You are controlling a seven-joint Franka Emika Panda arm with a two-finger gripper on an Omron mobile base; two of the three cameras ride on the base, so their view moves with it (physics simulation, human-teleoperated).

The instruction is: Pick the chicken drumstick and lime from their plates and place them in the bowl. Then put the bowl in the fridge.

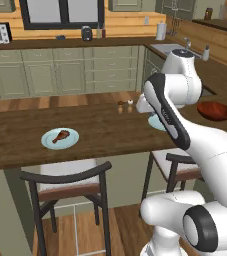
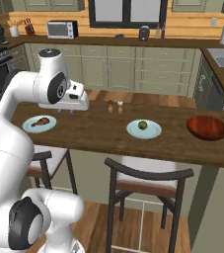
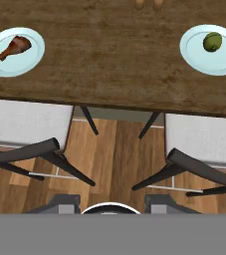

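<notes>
On the long wooden surface (image 2: 108, 129), taken as the reference, three items of the task are set in a row along its length: the chicken drumstick (image 2: 39, 121) lies flat on a pale blue plate (image 2: 49, 127) toward one end, the lime (image 2: 142, 125) sits on a second pale blue plate (image 2: 153, 132) near the middle, and the bowl (image 2: 207, 128) stands toward the other end, well apart from the drumstick. Two stools are tucked below the near edge of the surface. The tool (image 3: 110, 200) hangs above that near edge, between the two plates, touching nothing and holding nothing; only its tips show in the hand view, so I cannot tell with confidence how far the jaws are spread. Assessment of handling: the drumstick is judged light and fairly stiff, with a thick meaty end and a thin bone end; a pinch across the thick end looks the safer hold, since the narrow end would likely pivot or slip. The lime is small, round and probably firm and smooth, so it may roll on the flat plate; it should be taken across its widest part, squarely from above. The bowl appears rigid and glossy, best held by its rim. The fridge is not identified.
</notes>
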